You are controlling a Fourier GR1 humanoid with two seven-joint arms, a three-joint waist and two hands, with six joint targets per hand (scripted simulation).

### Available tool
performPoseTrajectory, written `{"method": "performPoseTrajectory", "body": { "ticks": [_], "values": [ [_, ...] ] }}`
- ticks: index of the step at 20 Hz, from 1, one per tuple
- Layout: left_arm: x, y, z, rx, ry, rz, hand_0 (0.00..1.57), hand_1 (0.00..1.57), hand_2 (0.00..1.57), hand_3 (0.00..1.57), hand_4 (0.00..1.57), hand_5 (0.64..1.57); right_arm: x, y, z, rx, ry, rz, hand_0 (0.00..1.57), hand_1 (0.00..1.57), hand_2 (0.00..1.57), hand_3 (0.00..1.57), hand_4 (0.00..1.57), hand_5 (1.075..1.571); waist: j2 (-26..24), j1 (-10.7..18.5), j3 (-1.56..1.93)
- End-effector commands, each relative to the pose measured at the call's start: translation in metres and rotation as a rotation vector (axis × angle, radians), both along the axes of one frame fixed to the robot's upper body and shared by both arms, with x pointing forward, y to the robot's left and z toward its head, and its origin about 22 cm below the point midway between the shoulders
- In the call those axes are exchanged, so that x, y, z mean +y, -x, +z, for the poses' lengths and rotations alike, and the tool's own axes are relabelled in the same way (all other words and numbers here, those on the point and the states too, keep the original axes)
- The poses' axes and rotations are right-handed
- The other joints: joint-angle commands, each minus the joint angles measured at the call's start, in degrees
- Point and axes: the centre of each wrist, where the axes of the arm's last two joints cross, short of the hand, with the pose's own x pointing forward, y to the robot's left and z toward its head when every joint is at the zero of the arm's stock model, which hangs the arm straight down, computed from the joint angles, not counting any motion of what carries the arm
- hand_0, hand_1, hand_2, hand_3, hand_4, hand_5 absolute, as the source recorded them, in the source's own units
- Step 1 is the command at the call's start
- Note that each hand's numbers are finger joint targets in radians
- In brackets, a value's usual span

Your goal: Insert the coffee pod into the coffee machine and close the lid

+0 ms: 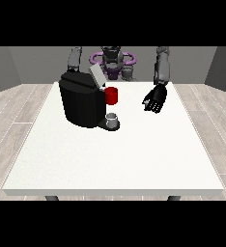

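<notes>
The coffee machine (81, 102) stands with its lid (96, 75) raised for loading; the hand at the view's right (155, 100) hovers over the desk (115, 159), fingers loosely curled, holding nothing.

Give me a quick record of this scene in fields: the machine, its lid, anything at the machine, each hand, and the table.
coffee machine: black, on the table's left half in the view
lid: grey, raised and tilted, not closed
red thing at the machine, at its front, below the lid
grey thing, on the machine's base under the red thing; cannot tell whether it is the pod
hand at the view's right, above the table, holding nothing, apart from the machine
hand at the view's left: hidden behind the machine
table: white
</notes>
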Motion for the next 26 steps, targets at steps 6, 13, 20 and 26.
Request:
{"method": "performPoseTrajectory", "body": {
  "ticks": [6, 13, 20, 26],
  "values": [
    [0.009, -0.001, -0.016, 0.113, -0.069, -0.026, 0.87, 0.87, 1.02, 0.92, 0.41, 1.571, -0.006, 0.008, -0.023, 0.083, -0.001, -0.015, 0.00, 0.00, 0.00, 0.00, 0.00, 1.571, -3.02, 0.42, -0.05],
    [-0.023, -0.021, 0.004, 0.019, 0.051, -0.105, 1.37, 1.37, 1.37, 1.30, 0.48, 1.571, -0.015, -0.006, -0.026, 0.105, 0.051, -0.119, 0.00, 0.00, 0.00, 0.00, 0.00, 1.571, -4.21, 2.60, -0.06],
    [-0.037, -0.033, 0.020, 0.108, 0.135, -0.143, 1.41, 1.41, 1.40, 1.31, 0.51, 1.571, -0.032, 0.003, -0.051, 0.173, 0.071, -0.106, 0.00, 0.00, 0.00, 0.00, 0.00, 1.571, -7.90, 2.27, -0.04],
    [-0.080, -0.049, 0.063, 0.114, 0.113, -0.260, 1.42, 1.42, 1.40, 1.34, 0.56, 1.571, -0.022, 0.014, -0.083, 0.211, 0.083, -0.152, 0.00, 0.00, 0.00, 0.00, 0.00, 1.571, -10.79, 4.56, -0.01]
  ]
}}
